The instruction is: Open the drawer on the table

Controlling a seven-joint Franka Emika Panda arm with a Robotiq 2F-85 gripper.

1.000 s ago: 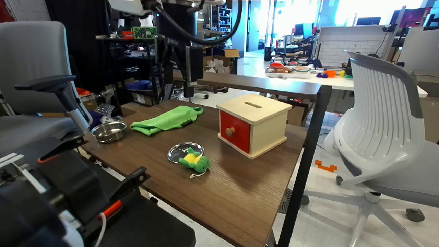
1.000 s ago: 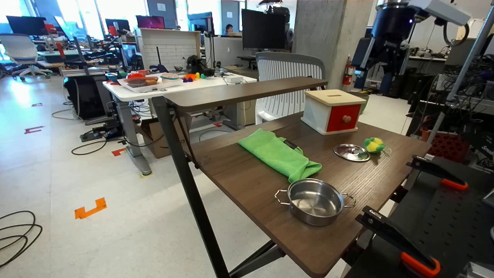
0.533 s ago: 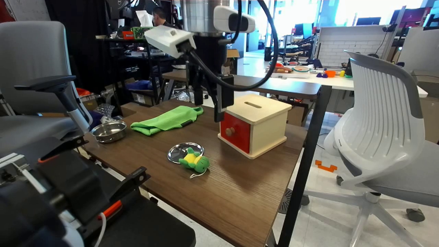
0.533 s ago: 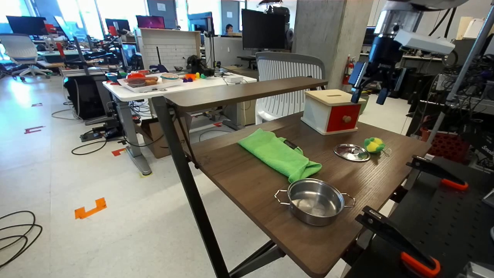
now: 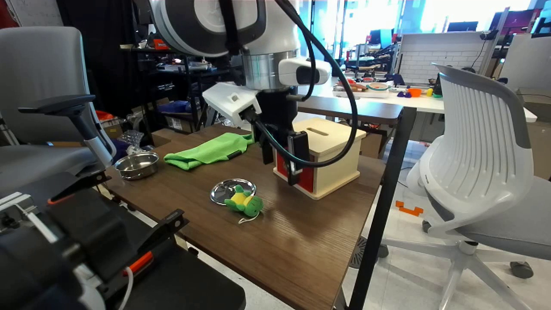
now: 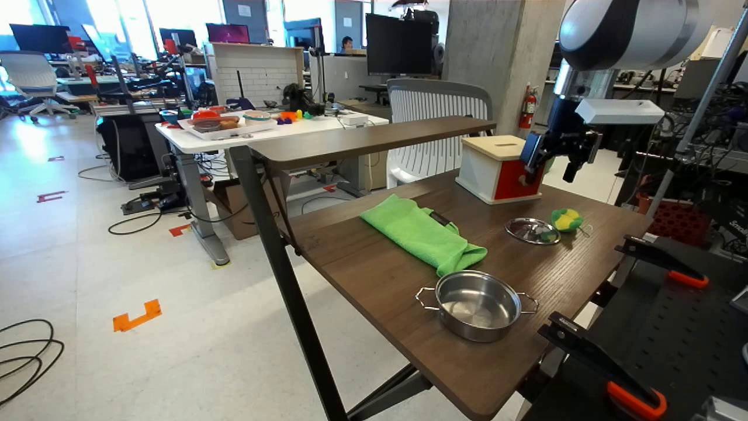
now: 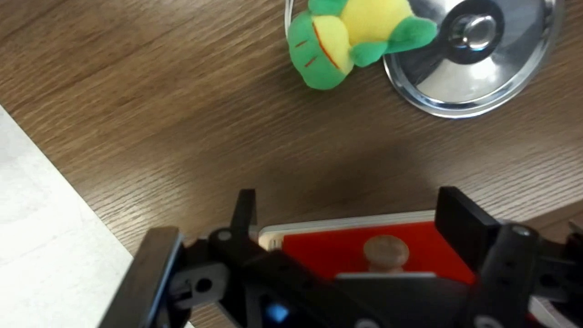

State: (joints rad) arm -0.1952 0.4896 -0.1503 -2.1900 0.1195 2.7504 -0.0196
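The drawer has a red front, seen in both exterior views [image 5: 307, 178] [image 6: 508, 180] and the wrist view [image 7: 319, 250]. It sits shut in the light-wood box [image 5: 338, 165] on the brown table [image 5: 275, 245]. Its round wooden knob [image 7: 386, 251] lies between my spread fingers in the wrist view, with space on both sides. My gripper [image 7: 349, 202] is open and empty, pointing down in front of the drawer, in both exterior views [image 5: 280, 168] [image 6: 550, 175]. The fingers hide the knob in an exterior view and partly cover it in another.
A green and yellow plush toy [image 5: 246, 203] and a shiny lid [image 5: 224, 191] lie in front of the box. A green cloth [image 6: 423, 234] and a metal pot [image 6: 478, 307] stand on the same table. A raised shelf board [image 6: 374, 139] runs along the table's back.
The gripper has come down and toward the box, from high above the table to in front of the red drawer front. It has stayed open. The box and other objects have not moved.
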